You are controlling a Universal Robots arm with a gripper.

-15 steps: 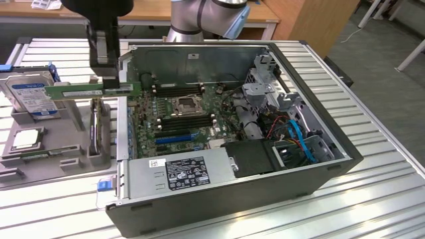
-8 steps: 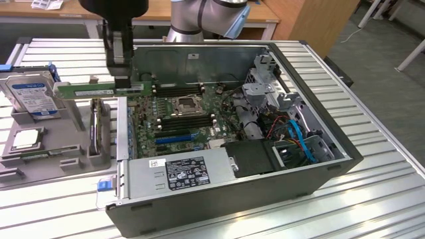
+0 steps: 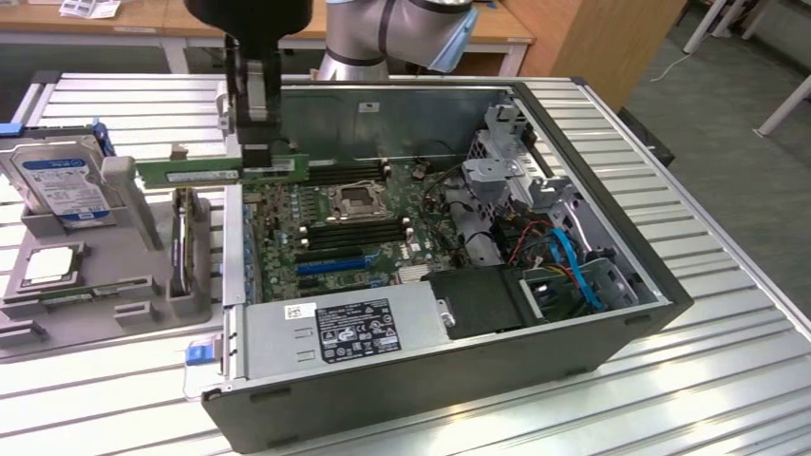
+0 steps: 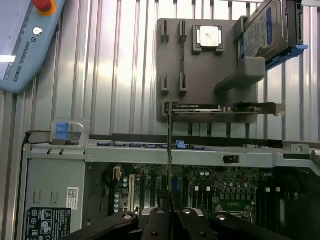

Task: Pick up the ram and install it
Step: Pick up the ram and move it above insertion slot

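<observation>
Clearly, the end effector was shut narrowly on the ram, pinching it away from its middle. The stick hung level in the air above the wall of the computer case at the exterior view's left, with most of it outside. I judged that such an off-centre hold could let it tilt, knock that wall, or meet the memory slots crooked. The ram was a long, thin green board with a pale label.

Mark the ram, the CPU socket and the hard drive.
ram [image 3: 203, 173], exterior view, middle of the green board.
CPU socket [image 3: 355, 201], exterior view, socket centre.
hard drive [image 3: 61, 185], exterior view, label face.
</observation>
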